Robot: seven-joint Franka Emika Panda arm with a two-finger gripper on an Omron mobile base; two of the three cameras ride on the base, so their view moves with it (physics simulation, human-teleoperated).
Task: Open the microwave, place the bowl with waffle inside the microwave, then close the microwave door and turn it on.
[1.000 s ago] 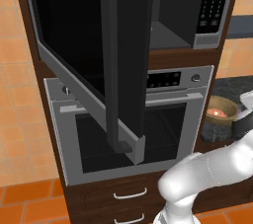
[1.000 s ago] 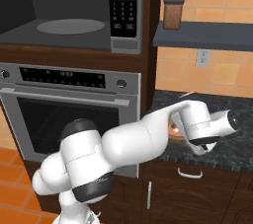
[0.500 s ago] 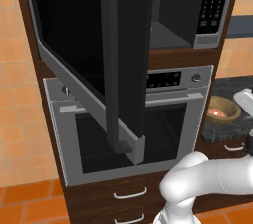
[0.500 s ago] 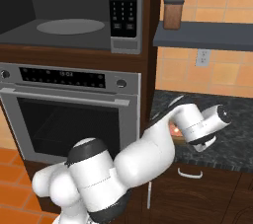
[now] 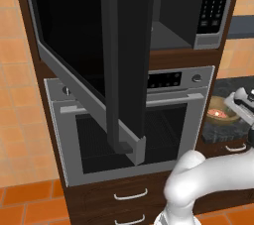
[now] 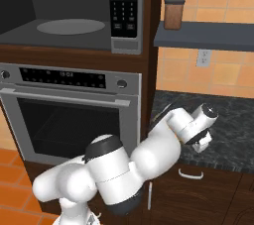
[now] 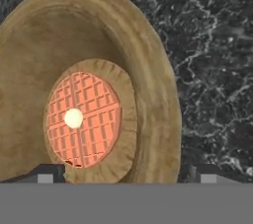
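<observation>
Nearest the hand camera: one gripper (image 7: 126,174), its two dark fingertips (image 7: 45,172) showing at the bottom of the hand view, set wide apart and holding nothing. Between and just beyond them sits one bowl (image 7: 148,70), tan, resting on the dark speckled counter (image 7: 212,45). The left tip lies over the bowl's inside; the right tip stands over bare counter beside the rim. Contact with the bowl cannot be confirmed. Inside the bowl lies one waffle (image 7: 81,119), round, reddish-orange with a grid pattern and one pale dab at its centre.

From the left base view the bowl (image 5: 222,112) sits on the counter just right of the oven (image 5: 134,120), with the hand close above it at the right frame edge.

Farther back: one oven with two round knobs and one horizontal handle. Above it, one microwave (image 6: 74,16) with one keypad (image 6: 124,3); its cavity is exposed, with one round turntable plate (image 6: 71,26) inside. The microwave door (image 5: 84,45) stands swung wide open toward the left base camera, its dark vertical handle (image 5: 121,65) facing out.

On the wall shelf (image 6: 203,42) to the right stands one brown jar (image 6: 174,13); one wall outlet (image 6: 202,58) sits beneath it.
</observation>
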